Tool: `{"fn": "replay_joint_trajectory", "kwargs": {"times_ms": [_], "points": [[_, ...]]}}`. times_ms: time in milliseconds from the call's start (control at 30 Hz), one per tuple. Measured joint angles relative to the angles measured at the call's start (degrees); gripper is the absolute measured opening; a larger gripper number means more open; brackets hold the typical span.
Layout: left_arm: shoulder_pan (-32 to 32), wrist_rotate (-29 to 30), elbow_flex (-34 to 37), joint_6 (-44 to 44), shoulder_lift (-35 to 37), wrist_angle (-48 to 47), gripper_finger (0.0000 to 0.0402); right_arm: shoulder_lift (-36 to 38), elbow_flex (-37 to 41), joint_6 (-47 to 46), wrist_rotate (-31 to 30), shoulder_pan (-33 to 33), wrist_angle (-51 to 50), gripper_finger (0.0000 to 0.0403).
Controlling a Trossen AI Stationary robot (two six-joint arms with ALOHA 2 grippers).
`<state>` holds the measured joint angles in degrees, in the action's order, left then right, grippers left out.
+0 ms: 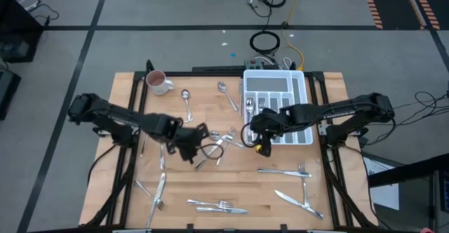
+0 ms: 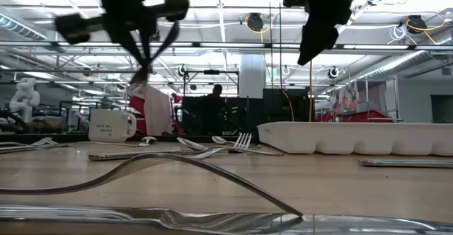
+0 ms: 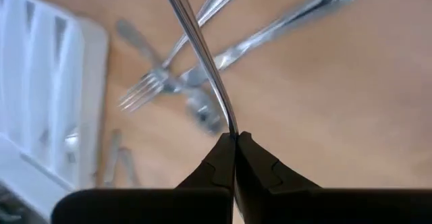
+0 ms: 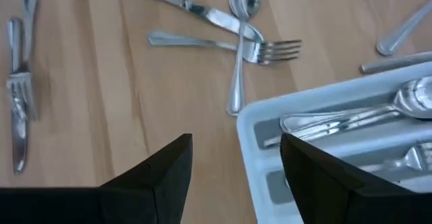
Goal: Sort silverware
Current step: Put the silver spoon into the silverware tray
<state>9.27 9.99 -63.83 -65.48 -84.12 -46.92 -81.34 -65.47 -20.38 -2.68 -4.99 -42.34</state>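
Note:
My left gripper (image 1: 191,147) hovers over the table's middle, shut on one slim silver piece (image 3: 202,55) whose far end runs out of the left wrist view. Just beyond it a small heap of silverware (image 1: 226,140) lies flat on the wood, showing as a fork, a spoon and a knife (image 3: 202,82). My right gripper (image 1: 258,140) hangs open over the near left corner of the white tray (image 1: 309,121), touching nothing. Some pieces lie in the tray's compartments (image 4: 351,119). Other forks, knives and spoons are scattered flat over the table (image 1: 284,171). My left gripper pinches the piece by the end of its slim handle (image 3: 231,126), between the two fingertips (image 3: 219,153). The handle runs on forward past the fingers. It stands above the blurred pieces on the table. What kind of piece it is does not show.
A white mug (image 1: 159,83) stands at the far left of the table. Two spoons (image 1: 186,101) lie near it. Forks and knives lie along the near edge (image 1: 214,205) and at the near right (image 1: 298,199). People stand in the room behind (image 2: 212,107).

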Motion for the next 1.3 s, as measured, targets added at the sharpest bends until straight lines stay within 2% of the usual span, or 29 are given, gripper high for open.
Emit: {"fn": "replay_joint_trajectory", "kwargs": {"times_ms": [200, 367, 567, 767, 900, 1100, 1300], "points": [[-5.2, 2.3, -5.3, -16.4, -6.6, 0.1, 0.0007, 1.6, 0.0, -2.4, 2.7, 1.0, 4.4, 0.0217], [-8.9, 3.9, -12.4, -25.0, -14.9, 0.0, 0.0007, 4.3, 0.0, -5.0, 3.0, 2.4, 3.5, 0.0217], [-13.2, 4.2, -23.0, -34.9, -22.9, 0.7, 0.0007, 13.8, 0.0, -9.0, 2.3, 2.8, -2.2, 0.0217], [-16.3, 3.8, -34.9, -44.7, -31.2, 0.3, 0.0007, 24.2, 0.0, -16.8, -2.3, 2.8, -9.6, 0.0217], [-17.8, -0.1, -41.2, -46.1, -35.8, 1.4, 0.0007, 29.0, 0.0, -20.2, -3.8, 2.7, -11.4, 0.0217], [-19.7, -0.9, -49.0, -49.4, -42.0, 5.0, 0.0007, 31.4, 0.0, -21.1, -3.8, 2.7, -12.4, 0.0217], [-21.4, -2.1, -51.0, -50.7, -46.1, 4.1, 0.0007, 30.6, 0.0, -19.4, -3.8, 2.7, -13.0, 0.0217]]}}
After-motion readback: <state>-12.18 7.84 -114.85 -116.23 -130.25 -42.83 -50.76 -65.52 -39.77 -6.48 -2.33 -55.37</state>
